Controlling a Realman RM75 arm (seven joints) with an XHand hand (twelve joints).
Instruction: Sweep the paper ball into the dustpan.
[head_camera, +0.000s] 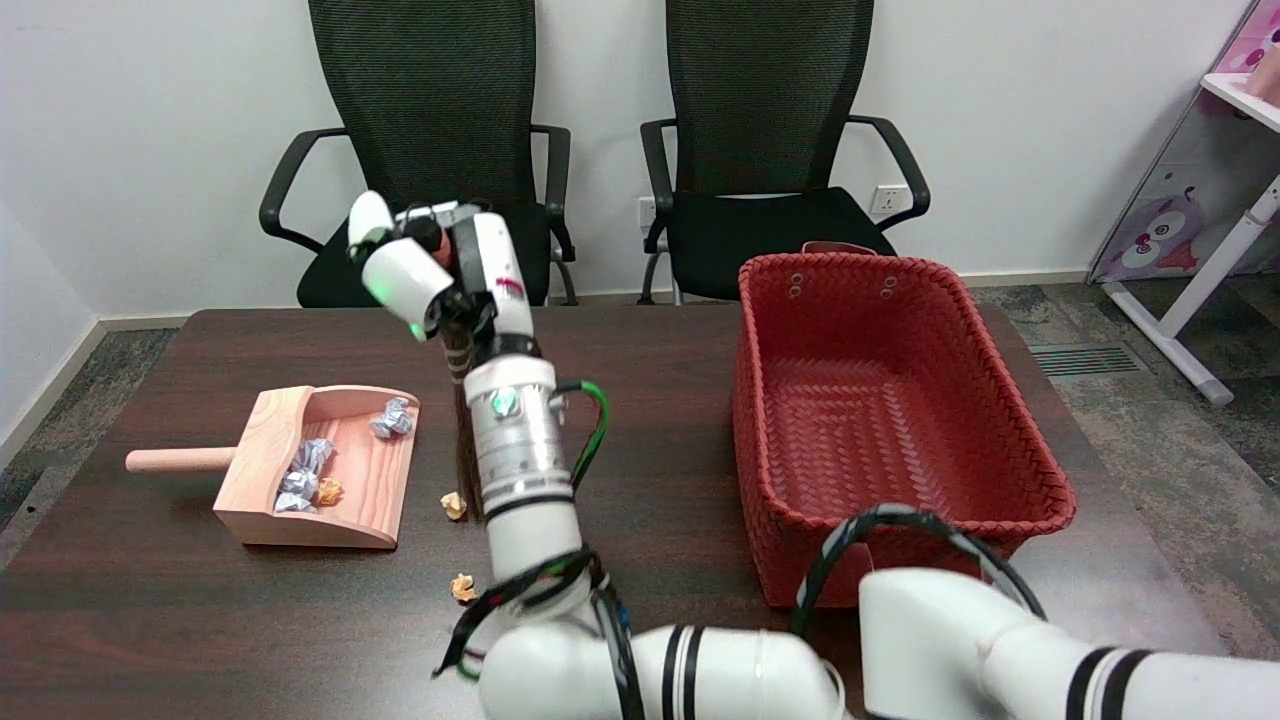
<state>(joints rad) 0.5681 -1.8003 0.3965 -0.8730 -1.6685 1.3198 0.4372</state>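
**Sweep stroke in progress: broom set beside the nearer-to-pan paper ball**

The right hand is raised above the table, with its fingers wrapped around the top of a small broom. The grip is closed on the handle — the fingers are not spread. The broom hangs roughly upright, partly hidden behind the forearm, and its bristle end reaches down to the table surface.

Position of the task items:

- The wooden dustpan lies left of the arm, with its open mouth facing right and its handle pointing left. It already contains several crumpled balls, grey-white and orange.
- One yellow paper ball lies on the table just right of the pan mouth, close beside the bristle tips. Contact between bristles and ball cannot be confirmed from this angle.
- A second paper ball lies nearer the camera, apart from the pan and next to the arm's cables.

The red woven basket stands well to the right and plays no part in this step.

Assessed step: the sweep of the ball nearest the pan mouth. The next move likely calls for a short leftward stroke with the bristles kept on the table, so that the ball rolls over the pan lip and does not skip past its near corner. The second ball then needs a separate stroke — up-table first, then left.
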